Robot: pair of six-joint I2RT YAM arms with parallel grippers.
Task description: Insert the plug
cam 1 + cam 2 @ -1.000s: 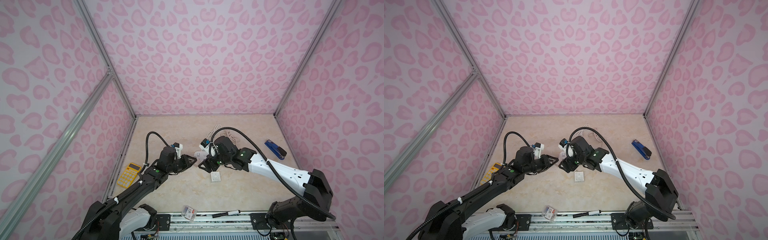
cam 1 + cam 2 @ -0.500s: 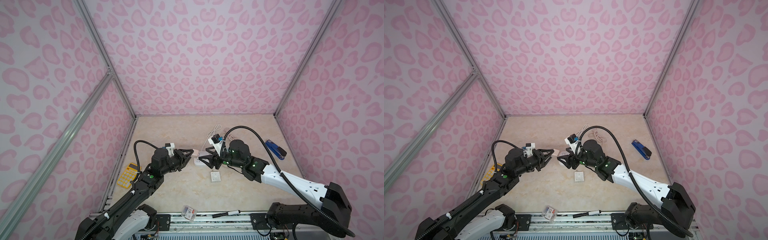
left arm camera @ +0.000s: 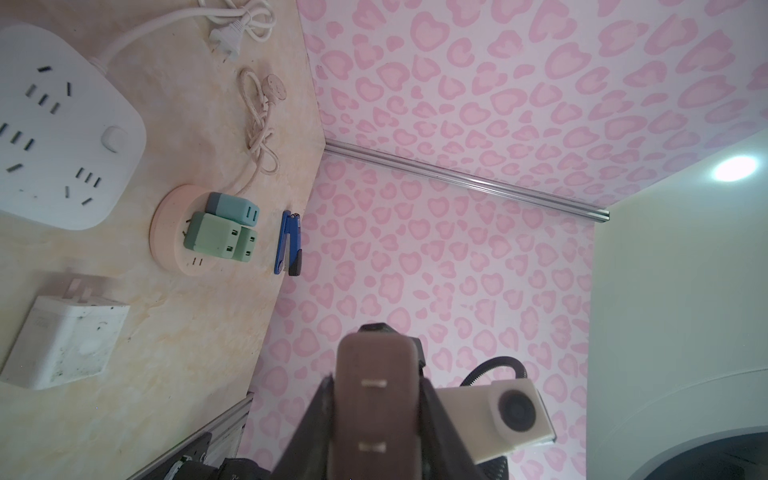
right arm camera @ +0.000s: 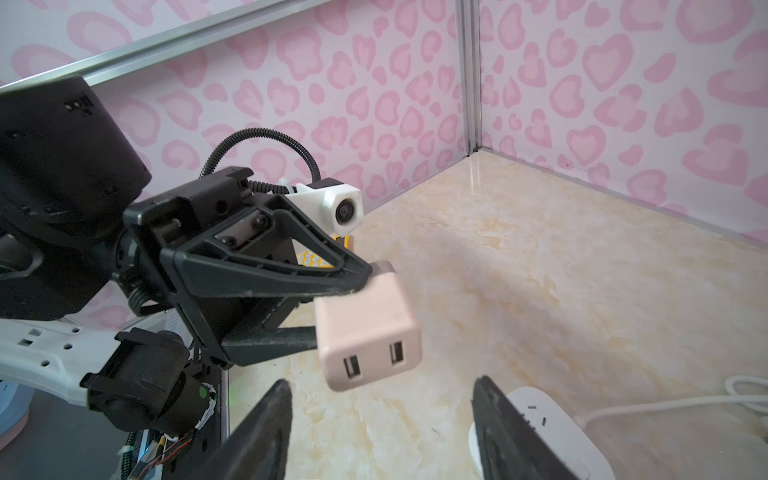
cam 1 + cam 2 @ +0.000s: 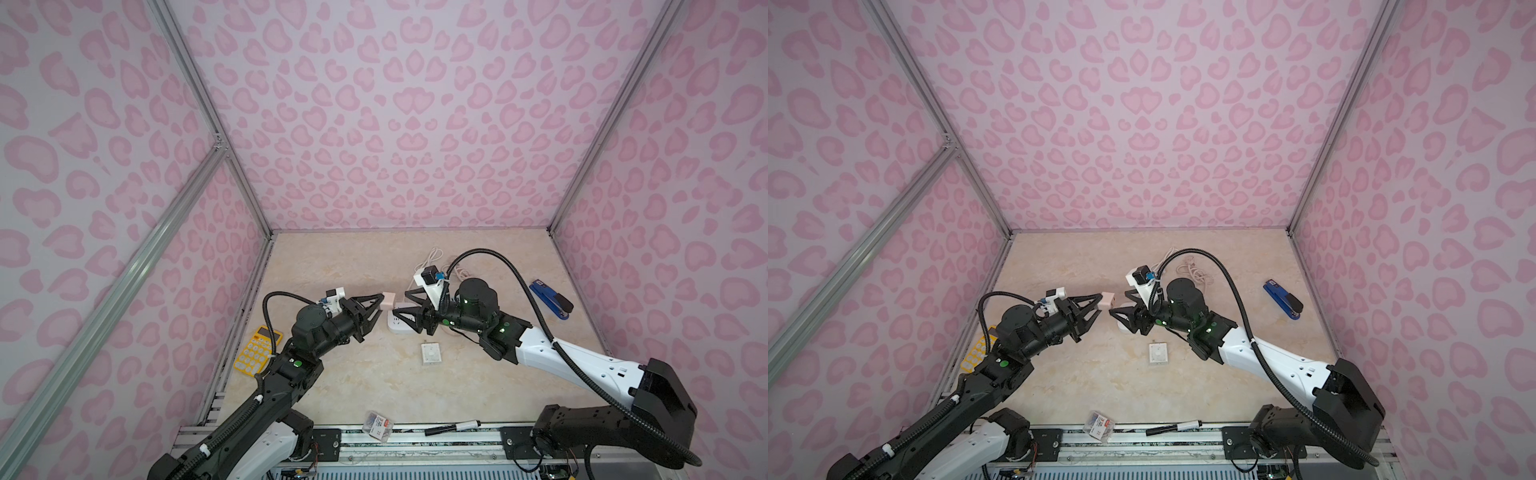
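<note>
Left gripper clamped on the pink USB charger plug, held in the air above the table and not resting on anything. Right gripper faces it nose to nose, jaws spread, empty, tips just beside the plug and not touching. White power strip lies flat on the table right under the right gripper.

Step, my read: mid-air handover or regrasp before insertion; the plug is nowhere near a socket yet. Next move calls for the right jaws to slide over the USB-port end and close squarely before the left lets go. Then turn the prongs down over a two-slot outlet on the strip.

View differences:
- Right wrist view shows the two USB ports facing the right gripper, with both fingers short of the plug.
- Left wrist view shows the two flat prongs pointing back toward the left palm, hidden elsewhere. It also shows a round pink socket hub carrying green adapters.
- Top views alone show both arms' spacing; they also show a blue stapler and a yellow calculator.
</note>
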